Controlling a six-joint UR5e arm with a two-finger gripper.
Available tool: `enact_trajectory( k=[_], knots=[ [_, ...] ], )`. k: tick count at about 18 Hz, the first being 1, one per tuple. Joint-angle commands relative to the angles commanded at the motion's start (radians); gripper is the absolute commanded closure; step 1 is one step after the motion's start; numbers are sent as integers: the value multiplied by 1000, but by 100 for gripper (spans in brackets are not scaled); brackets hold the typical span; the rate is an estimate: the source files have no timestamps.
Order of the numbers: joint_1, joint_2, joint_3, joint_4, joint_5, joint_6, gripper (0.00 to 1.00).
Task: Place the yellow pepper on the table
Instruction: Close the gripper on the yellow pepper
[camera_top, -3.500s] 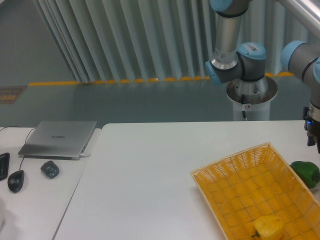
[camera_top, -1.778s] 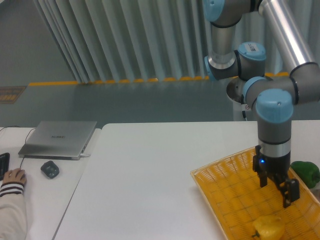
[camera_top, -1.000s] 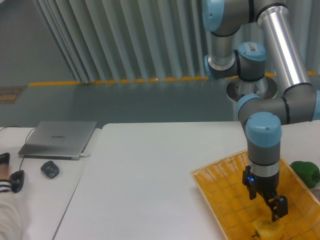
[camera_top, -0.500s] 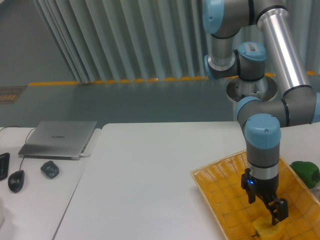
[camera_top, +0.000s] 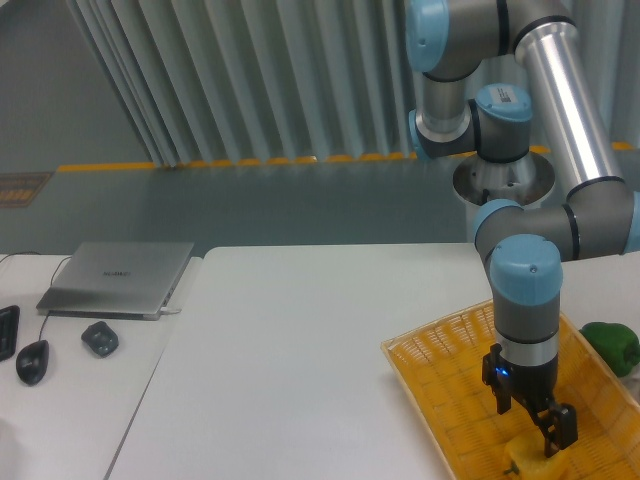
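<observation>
Camera view: black two-finger gripper (camera_top: 538, 428) hangs spread, holding nothing, directly above the glossy yellow pepper (camera_top: 531, 462) lying in the orange woven basket (camera_top: 440, 370), positioned for grasping.

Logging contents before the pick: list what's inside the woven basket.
The basket holds only the yellow pepper near the bottom edge, partly covered by the claw. The basket's near end is cut off.

The arm is built of polished silver tubes joined by grey housings with pale blue caps (one cap carries a white label). Directly above the black two-finger gripper (camera_top: 540, 425), the dark wrist shows a small blue light.
</observation>
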Motion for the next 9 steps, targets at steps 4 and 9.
enact_trajectory(
  k=[4, 9],
  knots=[
    [-2, -12, 6, 35, 0, 0, 0],
    [0, -21, 6, 43, 0, 0, 0]
  ],
)
